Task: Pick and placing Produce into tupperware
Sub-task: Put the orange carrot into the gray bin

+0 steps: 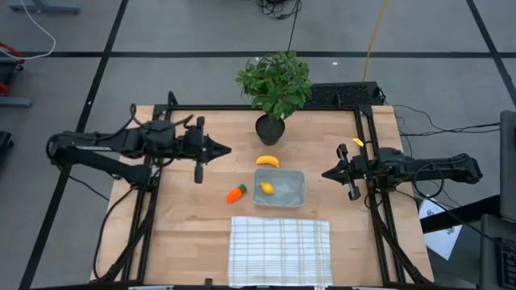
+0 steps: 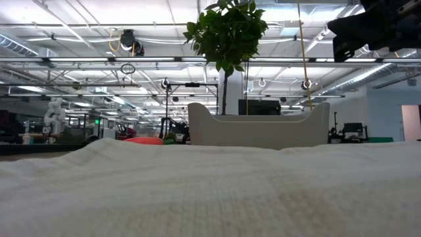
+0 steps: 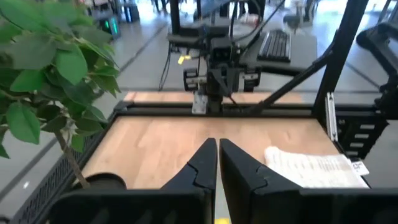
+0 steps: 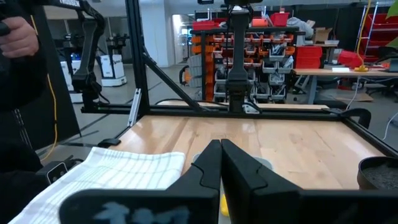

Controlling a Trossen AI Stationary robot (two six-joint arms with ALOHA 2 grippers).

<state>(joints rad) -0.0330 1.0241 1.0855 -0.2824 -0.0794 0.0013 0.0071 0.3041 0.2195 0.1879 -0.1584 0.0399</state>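
Observation:
The clear tupperware [image 1: 290,197] sits mid-table and shows pale in the low view [image 2: 256,130]. The yellow lemon [image 1: 267,188] lies inside it. The banana [image 1: 268,161] lies on the wood just beyond its far rim. The orange carrot [image 1: 235,193] lies on the table to its left. My left gripper [image 1: 228,150] [image 3: 217,155] hovers shut, left of the banana and above the table. My right gripper [image 1: 324,172] [image 4: 220,155] hovers shut, right of the tupperware. Neither touches anything.
A potted plant [image 1: 274,84] stands at the far edge, its pot [image 1: 270,129] just beyond the banana. A white checked cloth [image 1: 280,250] covers the near edge in front of the tupperware and fills the low view's foreground [image 2: 210,191]. Bare wood lies left and right.

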